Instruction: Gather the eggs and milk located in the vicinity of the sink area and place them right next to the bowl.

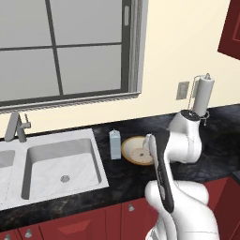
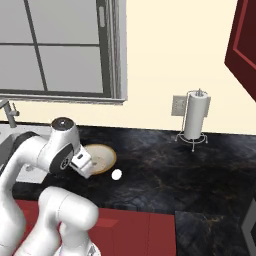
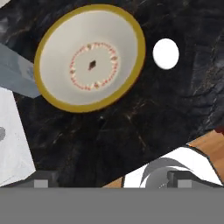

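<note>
The fingers (image 3: 41,183) are spread wide and nothing is held between them. In the hand view, the bowl (image 3: 89,57) is seen toward 12 o'clock, resting on the dark tabletop (image 3: 131,127). A white egg (image 3: 166,54) lies just beside the rim at 3 o'clock, and the milk (image 3: 17,74) stands close at 9 o'clock, with the sink (image 3: 13,140) beyond at 8 o'clock. Only the egg is judged placed. A straight lift away is advised, so that the egg is not nudged into rolling and the carton is not clipped.
</note>
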### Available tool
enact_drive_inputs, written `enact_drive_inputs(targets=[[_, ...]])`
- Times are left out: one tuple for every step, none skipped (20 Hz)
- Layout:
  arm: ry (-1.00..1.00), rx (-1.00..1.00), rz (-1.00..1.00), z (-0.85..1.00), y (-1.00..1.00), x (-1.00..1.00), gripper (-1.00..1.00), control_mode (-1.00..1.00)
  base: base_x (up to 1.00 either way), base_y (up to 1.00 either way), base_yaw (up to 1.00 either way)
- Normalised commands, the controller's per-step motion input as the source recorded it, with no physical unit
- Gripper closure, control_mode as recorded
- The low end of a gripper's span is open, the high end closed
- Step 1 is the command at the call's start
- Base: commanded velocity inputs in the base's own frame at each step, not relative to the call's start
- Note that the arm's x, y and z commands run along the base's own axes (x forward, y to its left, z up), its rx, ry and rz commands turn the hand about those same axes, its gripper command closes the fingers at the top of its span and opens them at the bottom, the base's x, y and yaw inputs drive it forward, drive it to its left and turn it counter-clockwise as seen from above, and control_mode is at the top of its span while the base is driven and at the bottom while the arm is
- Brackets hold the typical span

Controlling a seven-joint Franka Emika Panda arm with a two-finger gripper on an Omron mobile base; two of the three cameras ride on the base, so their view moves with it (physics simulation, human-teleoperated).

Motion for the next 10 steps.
enact_drive_inputs(targets=[[0.0,-0.35,0.01,0.94,1.0,-0.26,-1.0,-1.0,0.0,0.0,0.0],[0.0,-0.33,0.05,0.95,1.0,-0.24,-1.0,-1.0,0.0,0.0,0.0],[0.0,-0.29,0.09,0.94,0.97,-0.24,-1.0,-1.0,0.0,0.0,0.0],[0.0,-0.25,0.15,0.88,0.9,-0.19,-1.0,-1.0,0.0,0.0,0.0],[0.0,-0.2,0.2,0.71,0.82,-0.26,-1.0,-1.0,0.0,0.0,0.0],[0.0,-0.15,0.21,0.48,0.73,-0.31,-1.0,-1.0,0.0,0.0,0.0],[0.0,0.0,0.23,0.0,0.47,-0.34,-1.0,-1.0,0.0,0.0,0.0],[0.0,0.0,0.26,-0.05,0.18,-0.35,-1.0,-1.0,0.0,0.0,0.0],[0.0,0.0,0.27,-0.19,0.13,-0.31,-1.0,-1.0,0.0,0.0,0.0],[-0.01,0.05,0.24,-0.22,0.04,-0.26,-1.0,-1.0,0.0,0.0,0.0]])
